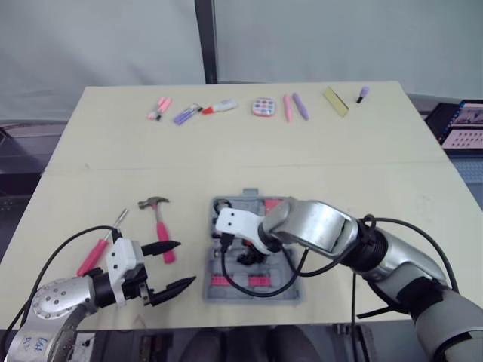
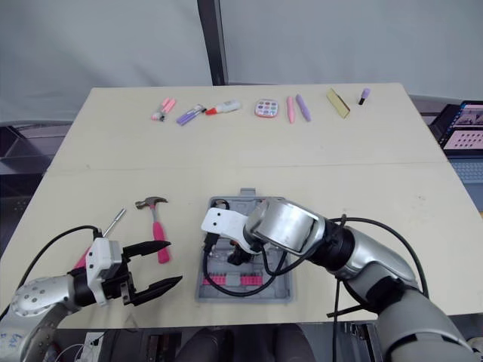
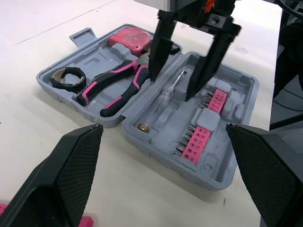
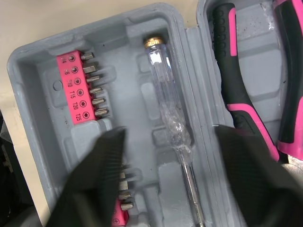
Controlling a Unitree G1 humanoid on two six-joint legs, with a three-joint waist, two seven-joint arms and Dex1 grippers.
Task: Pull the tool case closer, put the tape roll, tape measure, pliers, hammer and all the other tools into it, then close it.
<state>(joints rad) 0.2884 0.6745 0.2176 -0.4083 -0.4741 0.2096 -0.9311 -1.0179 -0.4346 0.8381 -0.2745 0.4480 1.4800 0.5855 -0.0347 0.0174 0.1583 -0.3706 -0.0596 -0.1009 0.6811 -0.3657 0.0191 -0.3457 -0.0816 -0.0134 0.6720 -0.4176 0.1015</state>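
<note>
Grey curtain hangs behind a pale beige desk [image 1: 226, 166]. Along its far edge you have a row of small pens and markers [image 1: 186, 114].

Starting at the desk's left front, a pink-handled screwdriver [image 1: 96, 253] lies slanted on the bare top. Just right of it your left gripper [image 1: 183, 263] hangs over the front edge with its fingers spread wide and nothing between them. It points at the case.

The hammer [image 1: 161, 226] lies flat beside that gripper, its head toward the far edge. The end of its pink handle is close to the farther fingertip.

At the middle of the front edge sits the tool case [image 3: 215, 175] — open, both halves flat on the desk. The half toward the far edge holds the tape roll [image 3: 56, 81], the pliers [image 3: 113, 85] and the pink tape measure [image 3: 129, 39], each in its moulded recess. The nearer half holds pink bit strips [image 4: 71, 90] and a clear-handled screwdriver [image 4: 165, 94] lying in its slot next to the hinge.

Your right gripper [image 3: 171, 87] reaches down into that nearer half. Its fingers are apart and set on either side of the clear-handled screwdriver — not closed on it. One tip stands right by the hinge wall, near a pliers handle. You cannot tell whether the tips touch the tray.

Off the desk's right edge, a laptop [image 1: 462, 124] shows a lit screen.
</note>
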